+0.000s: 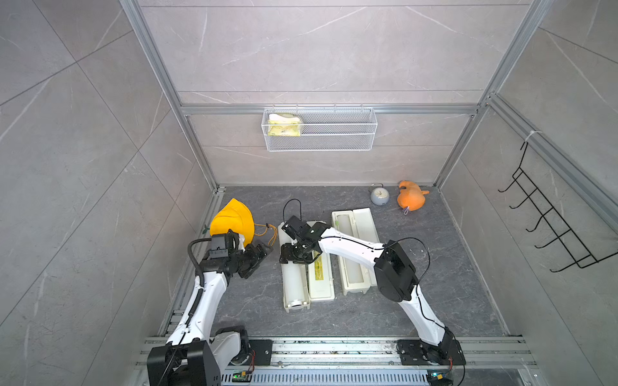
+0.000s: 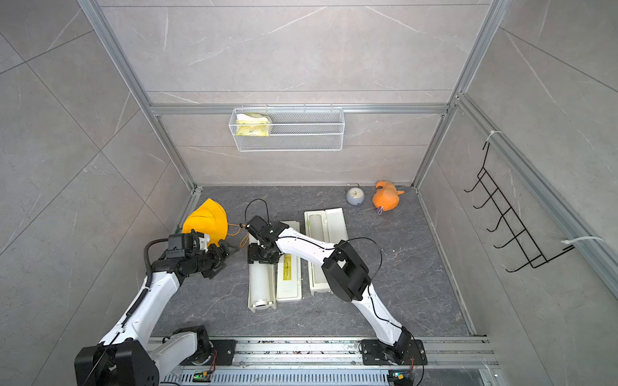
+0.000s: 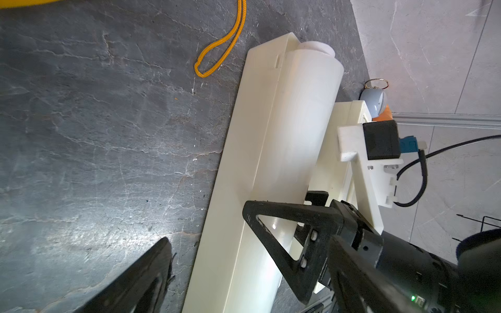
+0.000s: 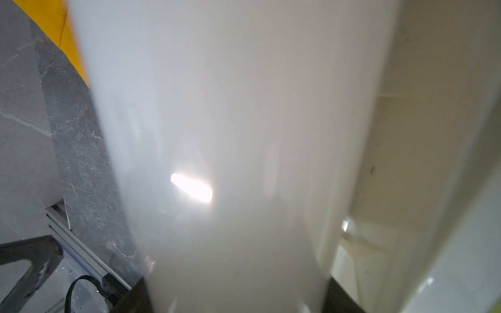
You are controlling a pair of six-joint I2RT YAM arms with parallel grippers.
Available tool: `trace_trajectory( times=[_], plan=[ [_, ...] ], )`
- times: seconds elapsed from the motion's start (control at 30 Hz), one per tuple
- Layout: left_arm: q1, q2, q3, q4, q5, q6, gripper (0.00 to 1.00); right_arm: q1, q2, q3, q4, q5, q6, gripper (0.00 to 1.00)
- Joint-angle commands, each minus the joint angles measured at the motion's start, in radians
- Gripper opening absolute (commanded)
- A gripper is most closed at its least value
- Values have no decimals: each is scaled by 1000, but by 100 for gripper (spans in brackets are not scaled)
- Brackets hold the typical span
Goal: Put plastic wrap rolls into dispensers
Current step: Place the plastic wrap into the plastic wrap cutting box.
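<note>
We've got the right gripper clamped on the roll lying in its box. The left gripper is open and empty over the table, beside the box's outer edge.

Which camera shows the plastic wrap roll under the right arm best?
The left wrist view: the plastic wrap roll shows sharp along most of its length, end cap included, lying in its dispenser. Both top views show it small, partly hidden by the right gripper. The right wrist view is only a blurred white close-up.
</note>
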State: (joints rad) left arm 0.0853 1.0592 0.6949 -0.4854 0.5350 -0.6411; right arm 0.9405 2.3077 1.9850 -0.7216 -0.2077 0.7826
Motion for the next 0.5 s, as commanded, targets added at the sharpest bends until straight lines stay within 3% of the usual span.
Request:
trace_trajectory(
  times=[0.0, 0.17, 0.47],
  plan=[
    [7, -16, -2, 14, 30, -1, 91, 15, 3, 56, 17, 11, 21, 42],
    [7, -17, -6, 17, 28, 0, 91, 16, -11, 36, 5, 20, 16, 70],
    [8, -14, -11, 15, 8, -6, 91, 17, -97, 47, -55, 116, -51, 79]
  ],
)
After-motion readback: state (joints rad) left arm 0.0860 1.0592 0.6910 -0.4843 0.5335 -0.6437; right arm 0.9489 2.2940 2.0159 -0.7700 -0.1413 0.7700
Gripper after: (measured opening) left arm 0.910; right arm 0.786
